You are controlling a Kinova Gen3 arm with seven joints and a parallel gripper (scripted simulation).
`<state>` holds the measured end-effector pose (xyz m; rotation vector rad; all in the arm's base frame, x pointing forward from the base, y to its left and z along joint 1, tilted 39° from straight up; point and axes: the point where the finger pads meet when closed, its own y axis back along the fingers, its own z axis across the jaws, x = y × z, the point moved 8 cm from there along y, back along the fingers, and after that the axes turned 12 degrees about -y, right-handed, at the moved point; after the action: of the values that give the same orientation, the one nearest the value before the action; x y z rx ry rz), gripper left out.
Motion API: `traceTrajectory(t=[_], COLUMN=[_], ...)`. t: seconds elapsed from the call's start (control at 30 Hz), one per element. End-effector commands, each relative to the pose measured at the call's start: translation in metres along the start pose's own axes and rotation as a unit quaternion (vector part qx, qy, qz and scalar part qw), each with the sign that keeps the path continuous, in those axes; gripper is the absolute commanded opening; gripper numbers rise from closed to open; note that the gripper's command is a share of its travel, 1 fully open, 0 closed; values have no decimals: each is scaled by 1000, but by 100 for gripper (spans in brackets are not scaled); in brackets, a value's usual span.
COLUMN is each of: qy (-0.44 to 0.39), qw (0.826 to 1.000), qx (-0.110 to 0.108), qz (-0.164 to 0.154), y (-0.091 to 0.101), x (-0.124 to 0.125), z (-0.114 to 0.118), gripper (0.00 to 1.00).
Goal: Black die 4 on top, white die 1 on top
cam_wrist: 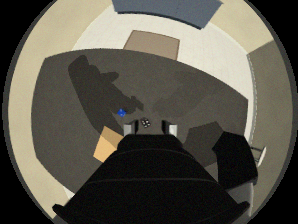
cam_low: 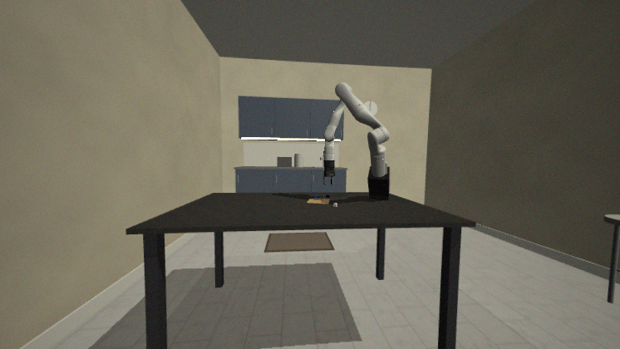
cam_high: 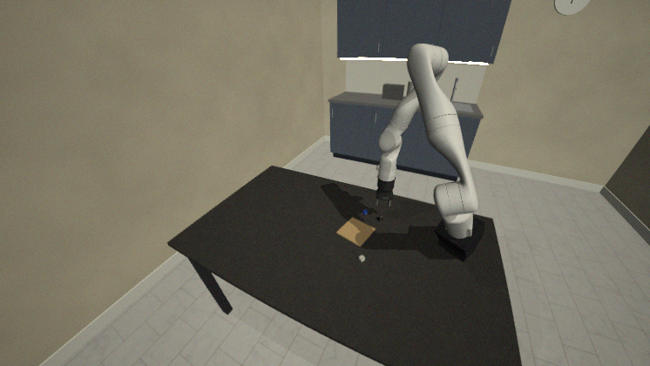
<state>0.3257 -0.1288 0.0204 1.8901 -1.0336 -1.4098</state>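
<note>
The black die lies on the table off the mat; in the wrist view it shows between the fingertips, below them. My gripper is open and empty, pointing down above the table near the black die. The tan mat lies flat on the table. The white die lies off the mat on its near side, and does not show in the wrist view. The faces' numbers are too small to read.
The blue die lies on the table beyond the mat, left of the black die. The arm's black base block stands at the right of the table. The arm's shadow falls across part of the mat.
</note>
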Motion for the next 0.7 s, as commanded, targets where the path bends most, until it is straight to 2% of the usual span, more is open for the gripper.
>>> traceTrajectory(t=[0.0,0.2,0.27,0.47,0.67], qy=[50,180,180,244,256], qw=[999,984,984,970,967], qx=[5,15,15,21,22], qz=[-10,-9,-9,-8,-8], y=[-6,-12,-12,-15,-15], x=[-2,-6,-6,-10,-10], z=[3,-1,-1,-3,-3], gripper=[100,100,100,100,100])
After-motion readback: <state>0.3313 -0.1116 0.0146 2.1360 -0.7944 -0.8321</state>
